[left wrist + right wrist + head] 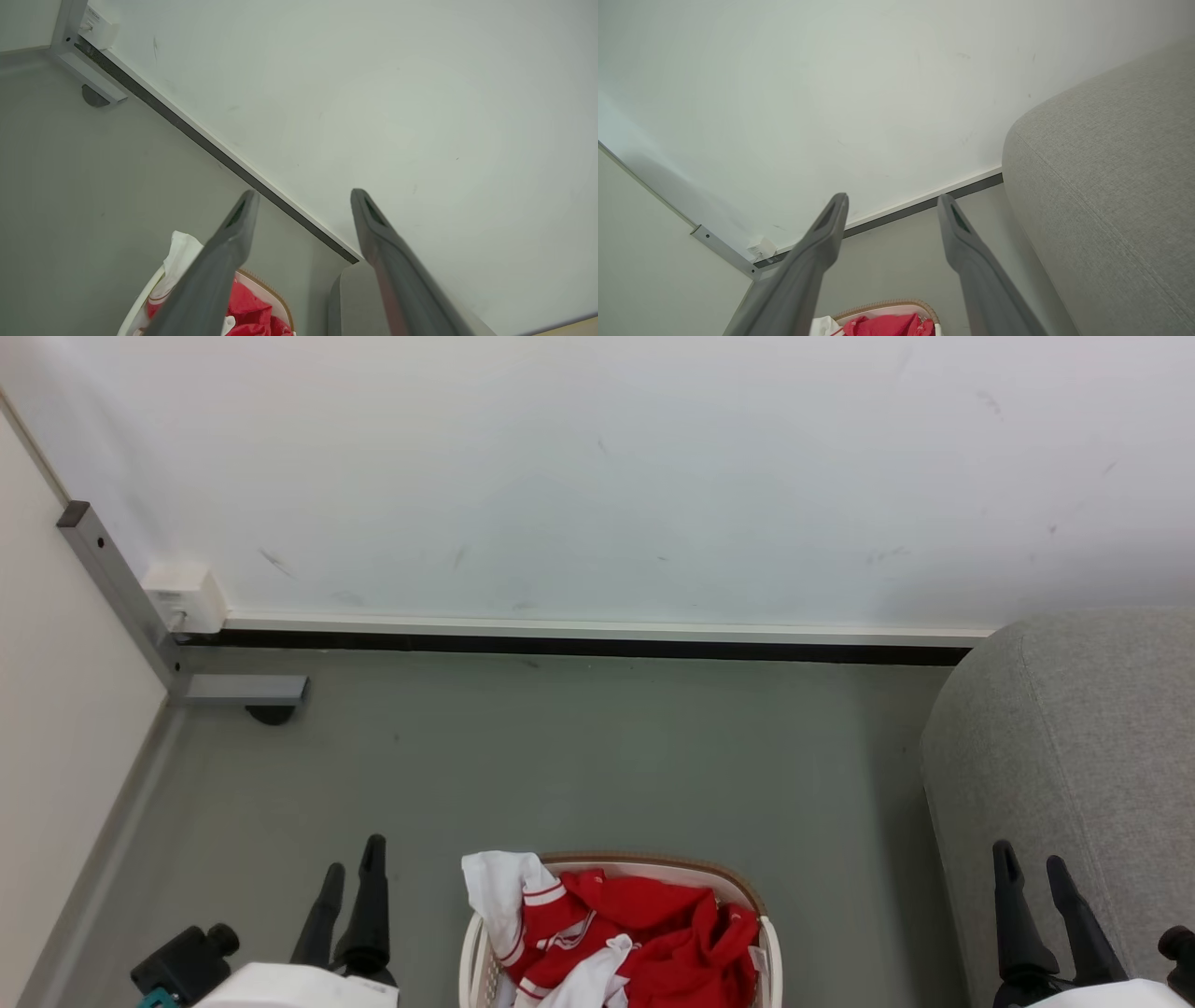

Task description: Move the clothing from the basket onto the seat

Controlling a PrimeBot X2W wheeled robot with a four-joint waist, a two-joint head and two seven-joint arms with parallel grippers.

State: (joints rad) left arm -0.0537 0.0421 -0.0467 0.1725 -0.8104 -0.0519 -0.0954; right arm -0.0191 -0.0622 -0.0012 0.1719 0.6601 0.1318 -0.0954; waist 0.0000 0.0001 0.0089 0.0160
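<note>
The cream basket with a brown woven rim stands on the floor at the bottom centre of the head view, heaped with red and white clothing; a white garment hangs over its left rim. The grey sofa seat rises at the right. My left gripper is open, left of the basket and apart from it. My right gripper is open in front of the sofa's near side. In the left wrist view the left gripper holds nothing above the basket and clothing. Likewise empty, the right gripper shows beside the sofa.
A white wall with a dark baseboard runs behind. A grey metal frame post with a small white box and a foot stands in the left corner. Bare grey floor lies between basket and wall.
</note>
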